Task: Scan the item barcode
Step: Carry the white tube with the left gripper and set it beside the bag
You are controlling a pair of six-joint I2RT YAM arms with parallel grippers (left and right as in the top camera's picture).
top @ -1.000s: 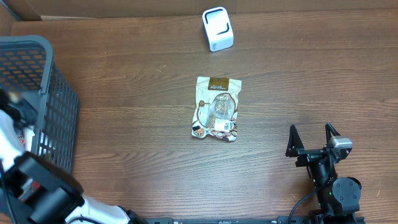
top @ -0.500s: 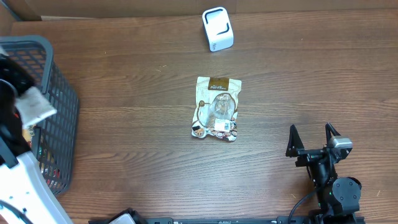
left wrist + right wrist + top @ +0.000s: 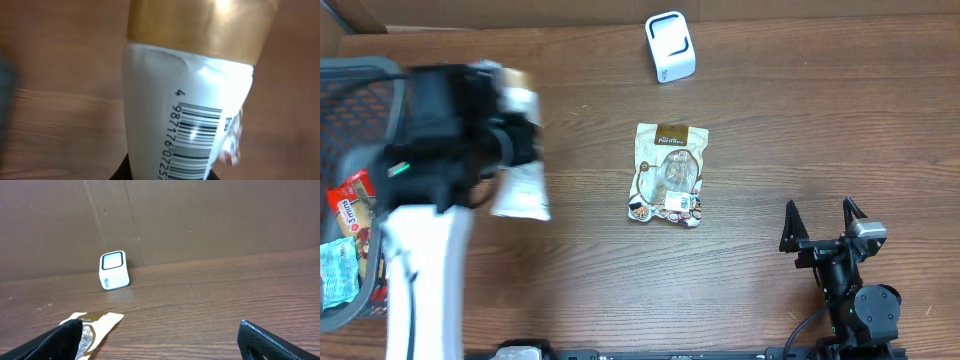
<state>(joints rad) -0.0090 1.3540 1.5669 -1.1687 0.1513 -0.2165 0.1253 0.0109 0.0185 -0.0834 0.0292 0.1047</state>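
Note:
My left gripper (image 3: 515, 140) is shut on a white tube with a gold top (image 3: 523, 190), held in the air left of the table's middle and blurred by motion. In the left wrist view the tube (image 3: 165, 100) fills the middle of the frame. Its barcode (image 3: 195, 135) faces the camera, and the dark fingers (image 3: 120, 175) just show at its lower end. The white scanner (image 3: 670, 46) stands at the back centre, also seen in the right wrist view (image 3: 114, 270). My right gripper (image 3: 823, 222) rests open and empty at the front right.
A cream and brown pouch (image 3: 668, 175) lies flat mid-table, its corner visible by my right gripper's left finger (image 3: 92, 325). A grey mesh basket (image 3: 360, 68) at the left edge holds a red packet (image 3: 350, 205) and other items. A cardboard wall lines the back.
My left arm has swung up out of the basket and rightward over the table, carrying the white tube. The right arm has not moved.

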